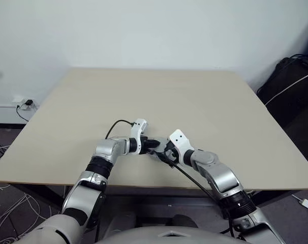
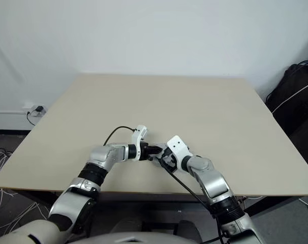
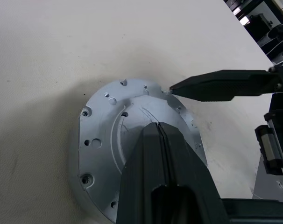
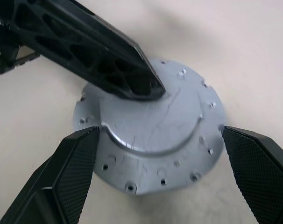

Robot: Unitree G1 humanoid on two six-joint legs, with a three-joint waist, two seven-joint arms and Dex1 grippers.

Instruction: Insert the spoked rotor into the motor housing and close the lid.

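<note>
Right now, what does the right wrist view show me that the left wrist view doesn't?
Right wrist view: the right gripper open, its two fingers spread to either side of the lid, neither clearly touching it. Left wrist view: the left gripper's own fingers shut together, and just one right fingertip at the lid's rim. Both: the lid lying plain grey face up on the motor housing, with the shut left gripper pressing on its raised middle.

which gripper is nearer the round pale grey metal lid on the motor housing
Left. The shut left gripper presses on the round pale grey metal lid; the open right gripper straddles it, fingers beside its rim.
</note>
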